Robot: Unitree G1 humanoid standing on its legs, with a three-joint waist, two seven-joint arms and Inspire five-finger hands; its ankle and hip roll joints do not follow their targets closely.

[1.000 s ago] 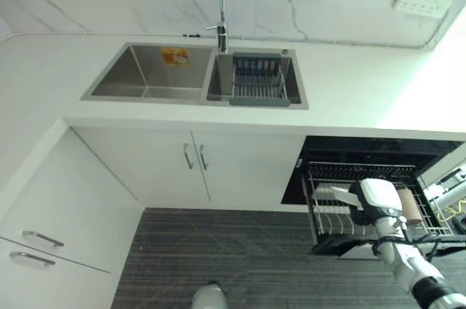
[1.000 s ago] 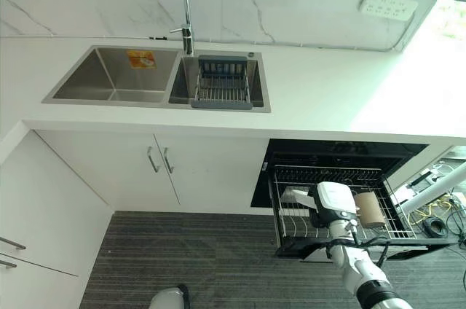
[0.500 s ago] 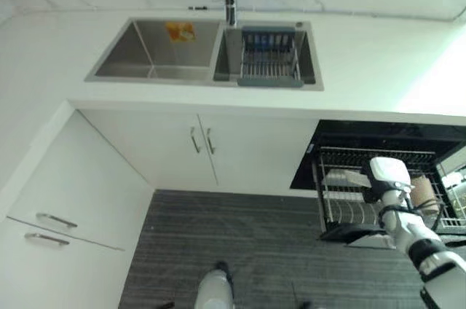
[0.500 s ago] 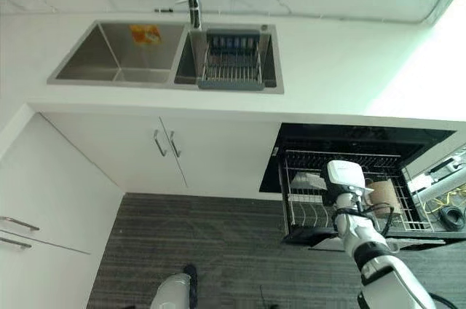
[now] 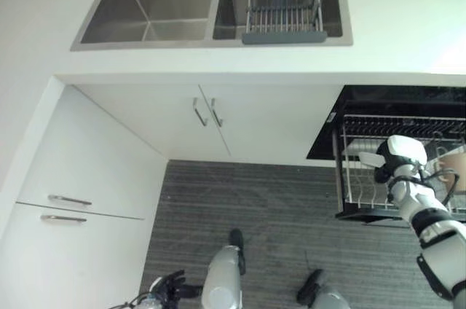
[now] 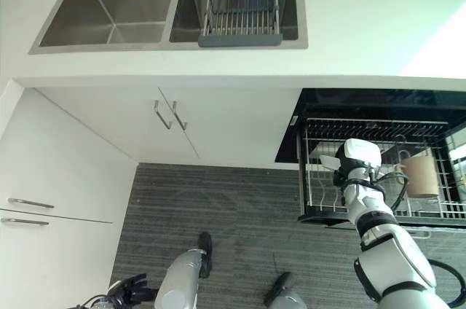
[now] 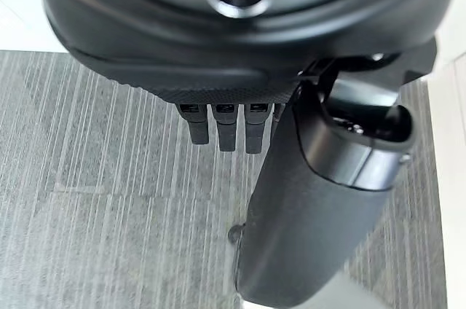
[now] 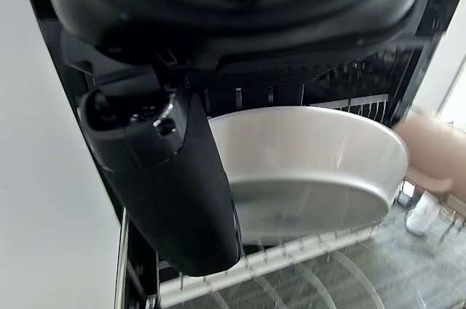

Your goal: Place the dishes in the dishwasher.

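Right wrist view gives what the head cameras cannot: the right hand [image 8: 167, 178] has its dark thumb clamped across the outer face of a white bowl [image 8: 313, 170], the fingers behind its rim, so the hand is grasping the bowl. The bowl is smooth, round and shallow, tipped on edge with its flat base facing the camera, just above the thin wire prongs of the dishwasher rack [image 8: 291, 272]. A tan cup [image 8: 437, 156] sits beside it in the same rack.

From the head cameras the wider setting appears. The rack [image 6: 378, 170] is a chrome wire basket drawn out of the black dishwasher [image 6: 378, 105] under a white counter [image 6: 378, 32]. The right hand [image 6: 351, 167] reaches over the rack's near left part, a sliver of white bowl [image 6: 329, 162] poking out beside the wrist, and the tan cup [image 6: 421, 175] lies on its side to the right. Above, a steel double sink [image 6: 109, 10] holds a grey wire drainer [image 6: 240, 14] in its right basin. White cupboard doors [image 6: 175, 127] carry slim metal handles, and the floor [image 6: 233, 214] is grey with fine stripes.

Left wrist view shows the left hand [image 7: 291, 200] hanging over that striped floor, fingers relaxed and straight, holding nothing (it also peeks in at the lower left of the head views).
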